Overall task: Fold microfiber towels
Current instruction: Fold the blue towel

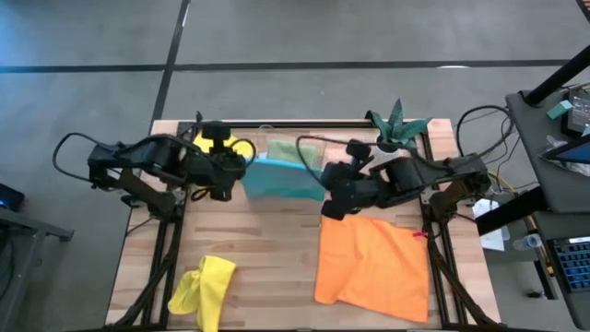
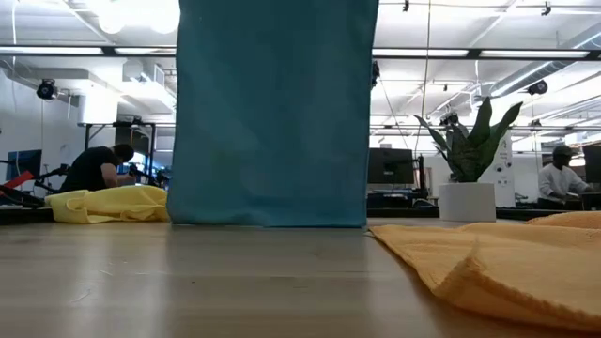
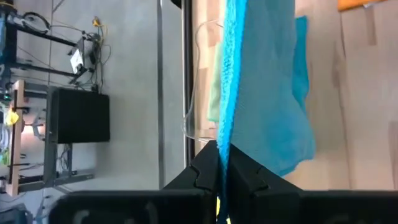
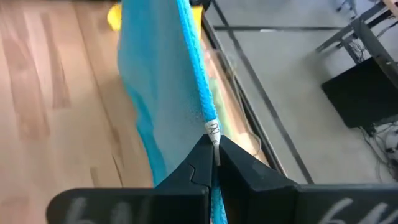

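Note:
The turquoise blue towel [image 1: 279,177] hangs between my two grippers over the far middle of the table; in the low view the towel [image 2: 272,113] hangs like a flat curtain. My left gripper [image 1: 241,166] is shut on its left top corner, my right gripper [image 1: 324,189] on its right top corner. The orange towel [image 1: 373,267] lies spread at the near right. One yellow towel [image 1: 205,290] lies crumpled at the near left, another [image 1: 230,148] behind my left gripper. The sage green towel [image 1: 281,148] lies in the clear tray. My left gripper pinches the towel's top edge at one corner [image 3: 222,140] between its two fingers, coming slanting down from the table's left. The towel runs taut away from the fingers and hangs below them. My right gripper pinches the opposite top corner, by the small white label [image 4: 213,132], between its two fingers, coming slanting down from the table's right. The edge runs taut toward the other gripper; the towel hangs down, and in the low view its lower edge [image 2: 268,223] is at the tabletop.
A clear plastic tray [image 1: 309,146] stands at the far middle under and behind the hanging towel. A small plant in a white pot [image 1: 398,129] stands at the far right corner. Bare wood [image 1: 267,267] lies between the yellow and orange towels.

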`<state>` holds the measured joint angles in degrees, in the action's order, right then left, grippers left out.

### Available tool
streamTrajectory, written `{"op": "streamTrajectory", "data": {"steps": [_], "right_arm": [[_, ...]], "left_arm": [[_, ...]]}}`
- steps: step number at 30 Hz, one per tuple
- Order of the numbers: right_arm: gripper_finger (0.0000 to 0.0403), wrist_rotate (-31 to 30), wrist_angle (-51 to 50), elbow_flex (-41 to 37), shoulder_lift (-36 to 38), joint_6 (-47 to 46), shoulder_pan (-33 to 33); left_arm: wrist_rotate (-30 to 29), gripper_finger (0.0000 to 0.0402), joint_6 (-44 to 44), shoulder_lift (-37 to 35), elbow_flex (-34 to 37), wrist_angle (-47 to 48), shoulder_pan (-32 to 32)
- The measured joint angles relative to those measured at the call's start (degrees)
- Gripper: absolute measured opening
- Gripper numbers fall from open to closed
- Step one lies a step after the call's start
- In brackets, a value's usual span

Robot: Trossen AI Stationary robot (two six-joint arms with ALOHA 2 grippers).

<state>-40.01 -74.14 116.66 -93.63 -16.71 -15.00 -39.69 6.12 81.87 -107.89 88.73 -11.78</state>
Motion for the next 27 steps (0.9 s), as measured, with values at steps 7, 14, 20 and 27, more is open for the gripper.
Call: {"op": "streamTrajectory", "data": {"steps": [7,14,20,27], "right_arm": [[0.0008,1.6,-0.9,-2.7,-2.1,0.4,0.2],[0.0008,1.5,-3.1,-2.6,-1.4,-1.2,0.7],[0.0008,1.4,-4.0,-3.7,-1.4,-1.7,-0.5],[0.0008,1.4,-3.3,-7.1,-1.4,-1.3,-1.3]], "left_arm": [[0.0,0.0,-1.3,2.4,4.6,0.6,-0.5],[-1.6,0.0,-1.3,2.9,8.1,0.1,-0.2],[-3.9,0.0,-5.6,2.9,10.0,-0.1,-1.6],[-7.3,0.0,-9.6,3.1,12.4,0.3,-6.3]]}}
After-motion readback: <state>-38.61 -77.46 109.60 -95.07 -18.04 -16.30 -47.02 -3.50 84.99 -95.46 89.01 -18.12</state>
